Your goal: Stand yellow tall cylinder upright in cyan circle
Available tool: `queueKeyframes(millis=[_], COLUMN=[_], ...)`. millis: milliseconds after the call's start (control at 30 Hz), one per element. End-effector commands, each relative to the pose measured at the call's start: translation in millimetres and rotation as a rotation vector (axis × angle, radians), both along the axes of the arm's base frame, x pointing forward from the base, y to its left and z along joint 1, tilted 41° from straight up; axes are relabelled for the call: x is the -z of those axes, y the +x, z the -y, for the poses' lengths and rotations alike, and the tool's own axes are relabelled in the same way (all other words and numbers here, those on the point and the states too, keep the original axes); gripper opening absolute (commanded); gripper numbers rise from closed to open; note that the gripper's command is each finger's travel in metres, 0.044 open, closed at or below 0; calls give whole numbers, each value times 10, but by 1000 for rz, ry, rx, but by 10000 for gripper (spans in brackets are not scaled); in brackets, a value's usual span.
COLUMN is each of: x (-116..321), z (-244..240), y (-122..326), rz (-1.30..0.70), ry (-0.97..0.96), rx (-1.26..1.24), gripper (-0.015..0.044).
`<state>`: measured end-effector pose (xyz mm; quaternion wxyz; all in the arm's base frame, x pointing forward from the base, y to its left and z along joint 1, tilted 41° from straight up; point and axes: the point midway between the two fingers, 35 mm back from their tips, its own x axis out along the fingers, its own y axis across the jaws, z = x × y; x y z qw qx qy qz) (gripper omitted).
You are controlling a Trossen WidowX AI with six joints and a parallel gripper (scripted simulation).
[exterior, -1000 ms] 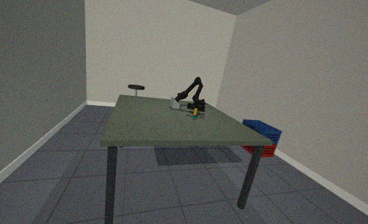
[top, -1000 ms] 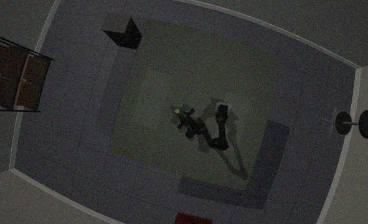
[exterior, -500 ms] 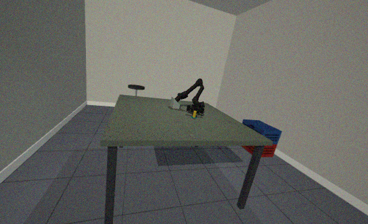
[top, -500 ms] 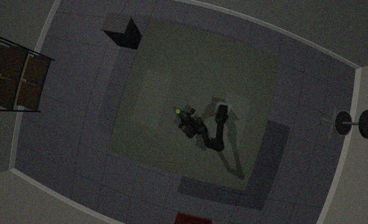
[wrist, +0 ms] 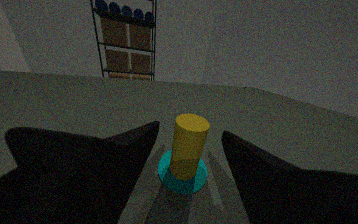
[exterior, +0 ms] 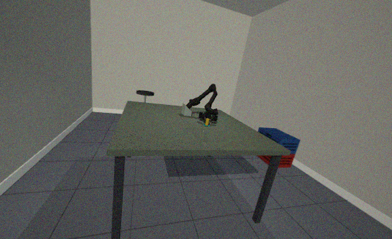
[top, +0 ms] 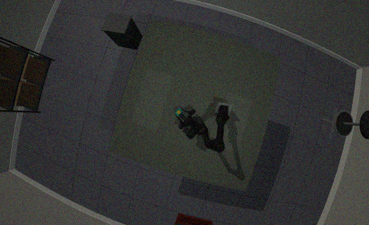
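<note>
The yellow tall cylinder stands upright on the cyan circle. In the wrist view its foot lies within the circle, with cyan showing around it at the left, front and right. My gripper is open, with a dark finger on each side of the cylinder and a gap between each finger and the cylinder. In the top view the arm reaches the cylinder from the lower right. The far side of the cylinder's foot is hidden in the wrist view.
The green-grey table carries the arm and its pale base mount. Beyond the table stand a shelf, a dark stool and stacked blue and red crates.
</note>
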<state>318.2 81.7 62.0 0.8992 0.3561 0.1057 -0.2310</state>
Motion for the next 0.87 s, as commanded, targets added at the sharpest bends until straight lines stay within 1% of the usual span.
queueKeyframes(millis=[0,167,700,833], x=[-5,-30,-618,-668], z=[-2,18,541,590], y=[1,6,-7,-23], rz=[5,4,9,11], ry=[4,5,3,2], rx=[4,4,9,9], gripper=[400,400,400,400])
